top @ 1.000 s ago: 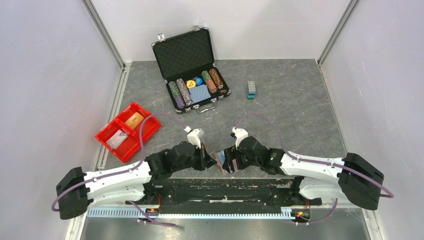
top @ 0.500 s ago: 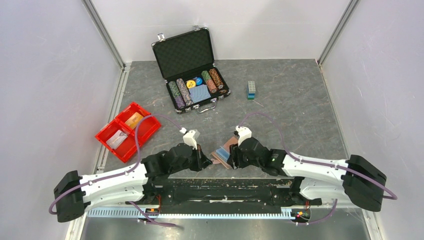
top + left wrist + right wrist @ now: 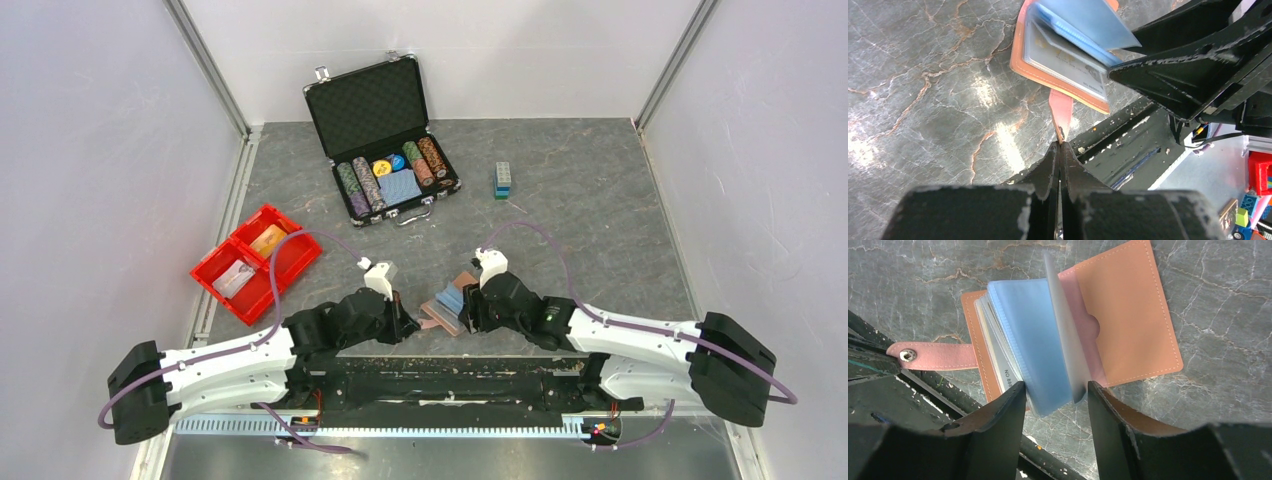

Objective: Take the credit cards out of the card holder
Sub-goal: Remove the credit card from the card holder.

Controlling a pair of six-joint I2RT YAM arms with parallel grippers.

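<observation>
Loads of bare grey counter (image 3: 620,220) toward the far right, with walls close on three sides. Black poker-chip case (image 3: 365,100) open at the back, chip rows and a blue deck inside. Red bin (image 3: 303,258) by the left edge, small items in two of its compartments. Card holder (image 3: 447,303) spread open near the front edge, right between both arms. Left gripper (image 3: 1060,146) clenched on its closing tab (image 3: 1060,107). Right gripper (image 3: 1054,390) closing around the blue sleeves. Credit cards (image 3: 1060,59) tucked inside the holder.
</observation>
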